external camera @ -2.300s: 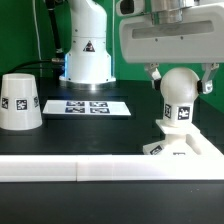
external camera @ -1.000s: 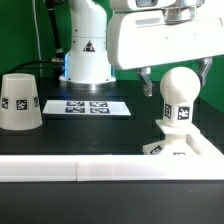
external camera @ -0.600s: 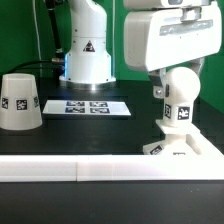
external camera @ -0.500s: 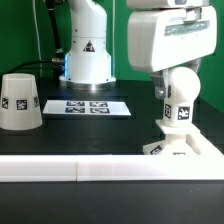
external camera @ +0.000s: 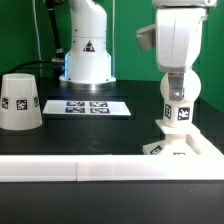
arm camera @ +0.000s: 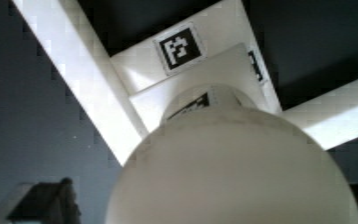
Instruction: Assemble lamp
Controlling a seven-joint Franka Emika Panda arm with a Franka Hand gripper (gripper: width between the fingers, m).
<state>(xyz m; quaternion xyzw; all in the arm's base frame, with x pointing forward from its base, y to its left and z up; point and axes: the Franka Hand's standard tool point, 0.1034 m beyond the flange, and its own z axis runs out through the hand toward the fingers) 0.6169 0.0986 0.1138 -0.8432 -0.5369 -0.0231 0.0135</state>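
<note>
Shows bulb (external camera: 187,100) upright on base (external camera: 180,146) at the exterior view's right, w/ gripper (external camera: 175,88) lowered over bulb's top; jaws open, not clamped. Shows shade (external camera: 20,102) alone at the exterior view's left, well apart, past marker board (external camera: 88,106). Prob. approx. midway: bulb seating maybe unfinished, shade not yet fitted.

The exterior view is bright and even, lit softly from above. The shade (external camera: 20,102) shows gentle grey shading, and the white surfaces nearly wash out, with mild overall softness. The wrist view is dimmer: the bulb (arm camera: 220,165) looms blurred, while the square tag (arm camera: 179,47) beyond it reads fairly crisp.
</note>
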